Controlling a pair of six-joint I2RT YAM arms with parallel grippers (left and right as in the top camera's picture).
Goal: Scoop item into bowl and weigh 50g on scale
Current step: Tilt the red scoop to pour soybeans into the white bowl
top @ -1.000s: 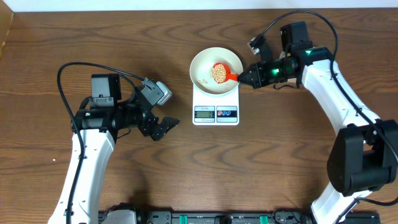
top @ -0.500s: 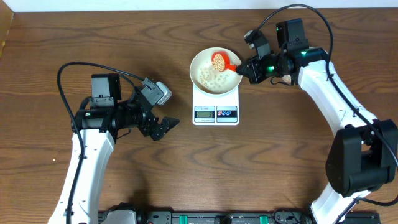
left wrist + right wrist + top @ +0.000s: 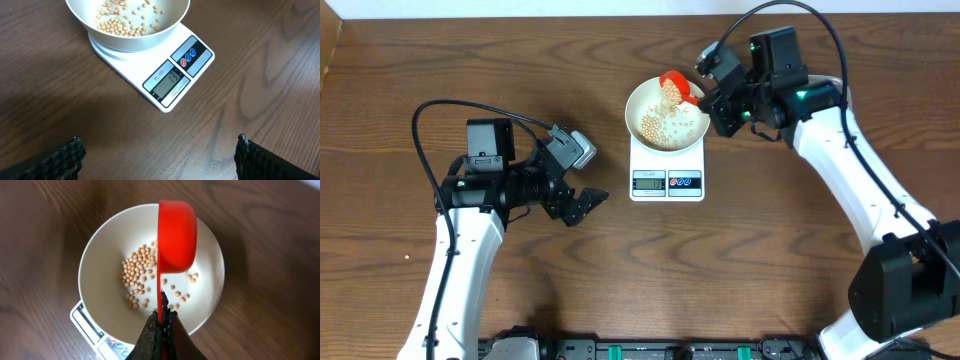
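The brown wooden table (image 3: 770, 280) carries everything. The left arm reaches across the left half of it, and the left gripper (image 3: 582, 205) hangs above bare wood with its fingers spread wide and nothing between them. It sits well apart from the scale, to the scale's left and a little nearer. The right arm comes in from the right side, and the right gripper (image 3: 718, 102) is just beside the bowl's right rim, its fingers pressed together on the thin handle of a red scoop (image 3: 176, 235).

The scale (image 3: 667, 180) lies flat near the middle of the table, with its display and three round buttons on the near edge. The digits are too small to read. The bowl (image 3: 635, 100) stands on the far part of the scale and covers most of the platform.

The scoop is tipped on its side over the far right part of the bowl, its mouth turned to the left. In the overhead view beans show at its mouth. The beans (image 3: 135, 272) lie scattered loosely over the bowl's floor, thickest left of centre, and much white is left bare between them.
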